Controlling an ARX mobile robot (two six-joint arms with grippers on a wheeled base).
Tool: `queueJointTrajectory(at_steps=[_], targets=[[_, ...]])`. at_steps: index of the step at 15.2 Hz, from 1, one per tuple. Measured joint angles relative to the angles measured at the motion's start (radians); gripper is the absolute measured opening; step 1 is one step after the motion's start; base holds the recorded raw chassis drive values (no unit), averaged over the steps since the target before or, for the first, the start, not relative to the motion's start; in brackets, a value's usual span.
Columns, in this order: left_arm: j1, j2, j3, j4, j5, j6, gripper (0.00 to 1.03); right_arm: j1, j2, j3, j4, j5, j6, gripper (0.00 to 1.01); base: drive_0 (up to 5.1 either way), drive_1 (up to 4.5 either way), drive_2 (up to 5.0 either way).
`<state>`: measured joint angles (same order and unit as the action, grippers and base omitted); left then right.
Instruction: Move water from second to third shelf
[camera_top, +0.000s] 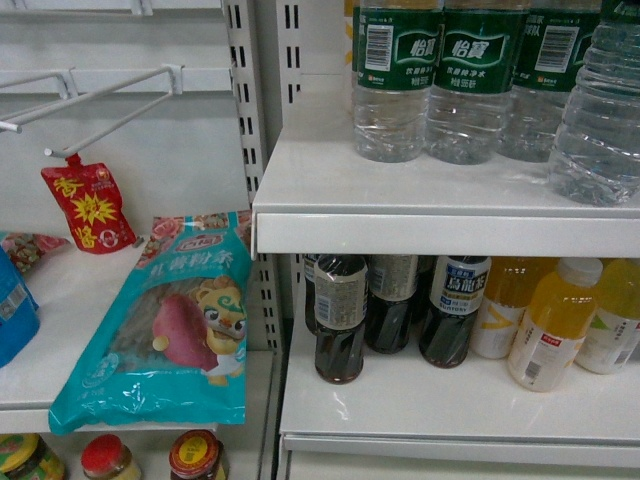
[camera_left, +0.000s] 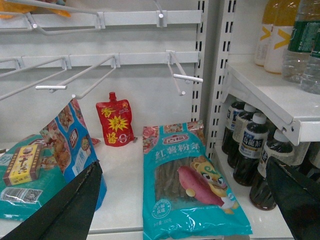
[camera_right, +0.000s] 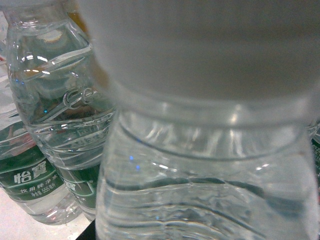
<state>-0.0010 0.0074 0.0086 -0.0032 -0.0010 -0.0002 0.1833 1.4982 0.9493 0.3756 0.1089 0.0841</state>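
Left claw (camera_left: 182, 200) wide — noodle packet (camera_left: 187, 180) between.

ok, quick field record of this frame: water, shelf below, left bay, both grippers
water: four green-label bottles on upper white shelf; rightmost sits nearest camera
shelf below: dark tea bottles left, orange drink bottles right
left bay: teal noodle bag, red pouch, empty peg hooks
left gripper: open, holding nothing, low before left bay
right gripper: not visible; its camera is filled by a water bottle's cap and neck
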Motion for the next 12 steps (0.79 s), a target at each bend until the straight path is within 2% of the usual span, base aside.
queueJointTrajectory(at_steps=[7, 8, 9, 11, 12], targets=[[0.000, 0.000, 0.000, 0.000, 0.000, 0.000, 0.98, 0.000, 0.027, 0.023, 0.006, 0.015, 0.001, 0.45, 0.0, 0.00, 0.0], [0.000, 0.000, 0.000, 0.000, 0.000, 0.000, 0.98, -0.005, 0.032, 0.023, 0.009, 0.018, 0.002, 0.73, 0.0, 0.00, 0.0], [0.000, 0.000, 0.000, 0.000, 0.000, 0.000, 0.98, -0.007, 0.031, 0.024, 0.019, 0.018, 0.002, 0.85, 0.0, 0.00, 0.0], [0.000, 0.000, 0.000, 0.000, 0.000, 0.000, 0.98, -0.007, 0.031, 0.024, 0.021, 0.018, 0.001, 0.89, 0.0, 0.00, 0.0], [0.000, 0.000, 0.000, 0.000, 0.000, 0.000, 0.98, -0.007, 0.031, 0.024, 0.020, 0.018, 0.001, 0.94, 0.0, 0.00, 0.0]])
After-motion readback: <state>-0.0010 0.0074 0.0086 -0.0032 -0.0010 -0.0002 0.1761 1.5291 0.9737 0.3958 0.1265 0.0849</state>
